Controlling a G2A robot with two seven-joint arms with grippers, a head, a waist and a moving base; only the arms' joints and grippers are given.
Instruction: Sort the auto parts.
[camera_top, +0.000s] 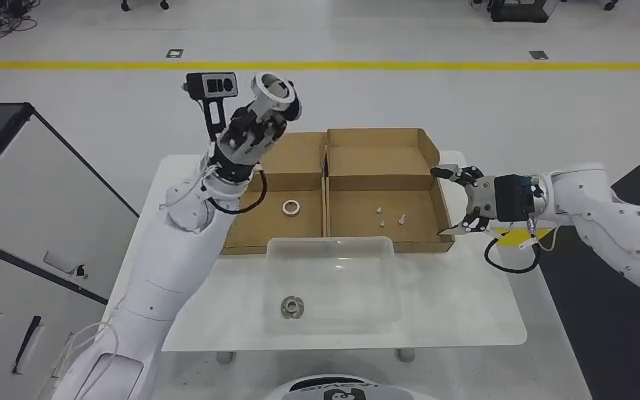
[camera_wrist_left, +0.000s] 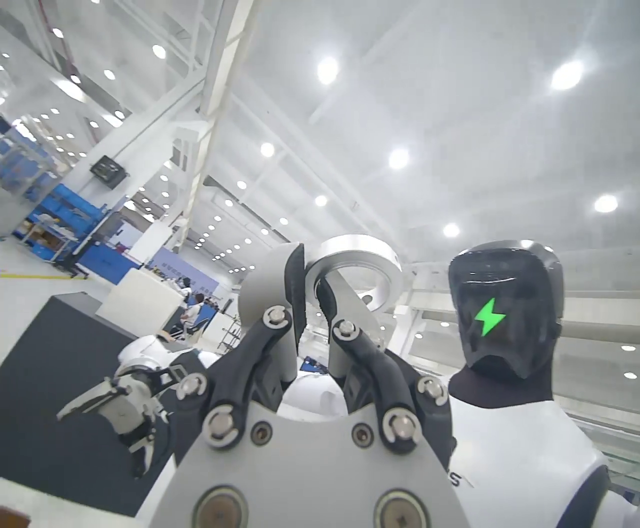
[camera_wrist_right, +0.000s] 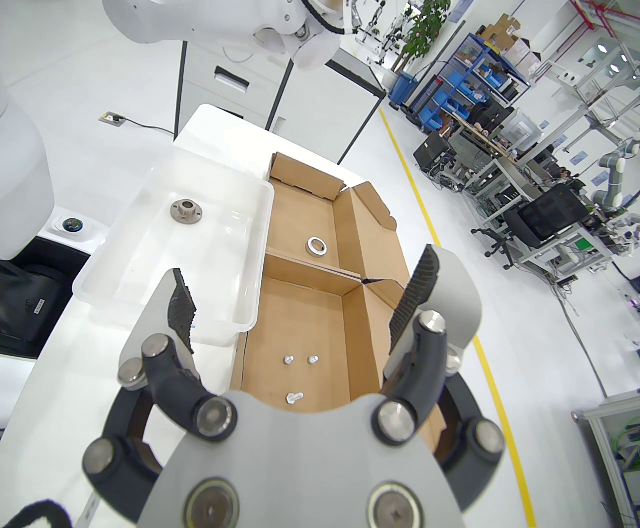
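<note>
Top view has the left pincer (camera_top: 266, 110) raised high, above the far left corner of the left carton (camera_top: 300, 160). It is closed on a large metal ring (camera_top: 272, 93). Left wrist view shows the grip up close: one finger (camera_wrist_left: 327, 300) sits inside the ring's (camera_wrist_left: 360, 255) opening and the other presses on its outer wall, so the left pincer (camera_wrist_left: 311, 290) clamps the ring's wall between them, with the ring held clear of everything else.

At the right edge of the counter (camera_top: 480, 300), the right pincer (camera_top: 443, 204) is spread wide and holds nothing, its fingers just beside the right wall of the right carton (camera_top: 385, 160). Right wrist view looks between the spread fingers of the right pincer (camera_wrist_right: 305, 270) along both cartons.

Two open cartons stand side by side on the far half of the counter. A small ring (camera_top: 291, 208) lies flat on the floor of the left carton. Three small bolts (camera_wrist_right: 289, 359) lie loose in the right carton, around the middle of its floor.

A clear tray (camera_top: 330, 248) sits in front of the cartons, touching their front walls. Inside it rests a flanged hub (camera_top: 291, 306), toward its left side.
</note>
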